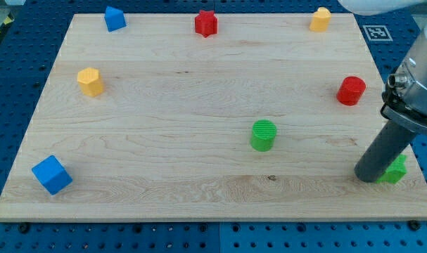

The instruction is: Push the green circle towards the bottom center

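Note:
The green circle [263, 135] stands on the wooden board [164, 140], right of the middle and a little below it. My tip [368, 177] rests on the board near the bottom right corner, far to the right of the green circle and lower. The rod hides part of a second green block [396, 169], whose shape I cannot make out; the tip sits right against its left side.
A red circle [352, 91] stands at the right. Along the top are a blue block [115, 18], a red star [206, 23] and a yellow block [320, 19]. A yellow hexagon [90, 81] is at the left, a blue cube [52, 174] at the bottom left.

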